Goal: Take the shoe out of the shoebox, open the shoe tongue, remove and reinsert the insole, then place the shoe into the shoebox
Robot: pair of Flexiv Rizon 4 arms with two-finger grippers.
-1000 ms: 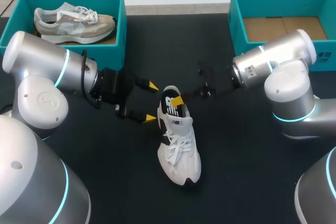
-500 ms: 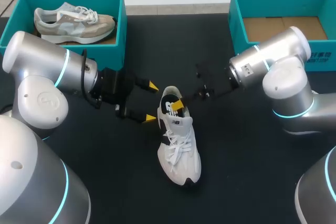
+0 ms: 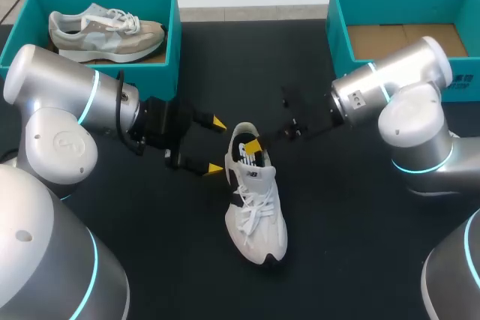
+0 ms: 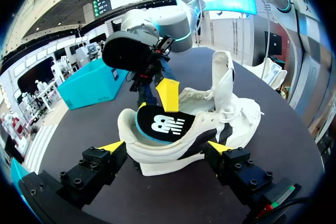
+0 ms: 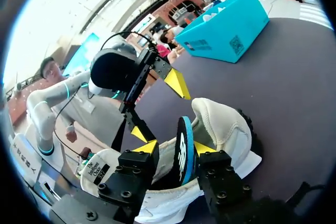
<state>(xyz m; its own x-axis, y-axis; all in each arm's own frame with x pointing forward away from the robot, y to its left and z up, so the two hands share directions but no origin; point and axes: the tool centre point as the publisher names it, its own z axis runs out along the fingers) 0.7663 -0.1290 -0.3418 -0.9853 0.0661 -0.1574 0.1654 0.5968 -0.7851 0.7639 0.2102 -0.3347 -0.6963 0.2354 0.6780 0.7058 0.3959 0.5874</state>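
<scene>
Two grippers meet at the heel of a white shoe [image 3: 259, 215], which rests on its sole mid-way across the black table [image 3: 352, 230], toe toward the robot. At the heel opening, the right gripper [image 5: 175, 148] has its fingers opening around the black insole [image 4: 160, 123], whose heel end stands raised out of the shoe. Opposite, the left gripper [image 3: 217, 146] has its fingers released, spread either side of the heel. Behind, the left box [image 3: 177, 35] holds a grey shoe [image 3: 105, 31]; the right box [image 3: 337, 35] shows bare cardboard

even bright overhead light, soft shadows, sharp focus
</scene>
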